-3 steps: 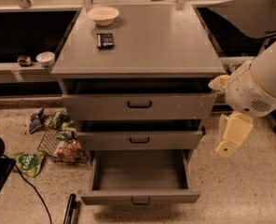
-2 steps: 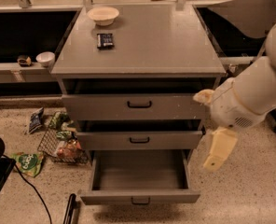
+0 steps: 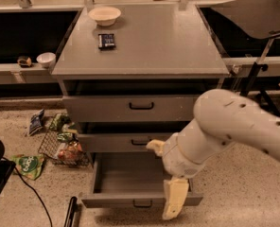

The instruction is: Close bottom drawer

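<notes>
The grey cabinet has three drawers. The bottom drawer is pulled out toward me; its shallow grey tray looks empty, and its low front panel carries a small black handle. My gripper hangs on the white arm over the drawer's right front part. It is open: one cream finger points at the middle drawer's front, and the other hangs down across the bottom drawer's front panel. The arm hides the drawer's right side. The top and middle drawers stand slightly ajar.
A cream bowl and a small black object lie on the cabinet top. A wire basket with snack bags and a green bag lie on the floor at left, near a black cable. A black stand is at right.
The arm has swung left and down from beside the cabinet's right edge. The gripper is now over the bottom drawer's front. The drawer has not moved.
</notes>
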### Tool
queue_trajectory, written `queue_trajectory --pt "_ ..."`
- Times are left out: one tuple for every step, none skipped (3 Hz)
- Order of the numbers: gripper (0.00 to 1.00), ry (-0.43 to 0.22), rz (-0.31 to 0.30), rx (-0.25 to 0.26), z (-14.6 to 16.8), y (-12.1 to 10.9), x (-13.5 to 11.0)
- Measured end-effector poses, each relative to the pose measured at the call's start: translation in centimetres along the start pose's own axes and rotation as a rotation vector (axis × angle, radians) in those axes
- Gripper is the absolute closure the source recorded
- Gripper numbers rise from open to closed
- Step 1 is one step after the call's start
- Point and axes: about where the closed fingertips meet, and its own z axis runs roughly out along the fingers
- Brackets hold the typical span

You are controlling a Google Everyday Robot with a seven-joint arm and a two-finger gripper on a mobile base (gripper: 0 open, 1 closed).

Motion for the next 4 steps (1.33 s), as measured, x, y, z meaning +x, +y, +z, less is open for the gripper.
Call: queue_trajectory --pt "0.0 -0.171 -0.016 -0.104 5.2 1.3 -0.9" --pt "0.0 -0.221 0.004 -0.147 7.0 1.7 -0.5" --pt "0.0 -0.218 0.003 -0.146 7.0 1.7 -0.5" --pt "0.0 -0.185 0.015 -0.157 7.5 1.8 -0.4"
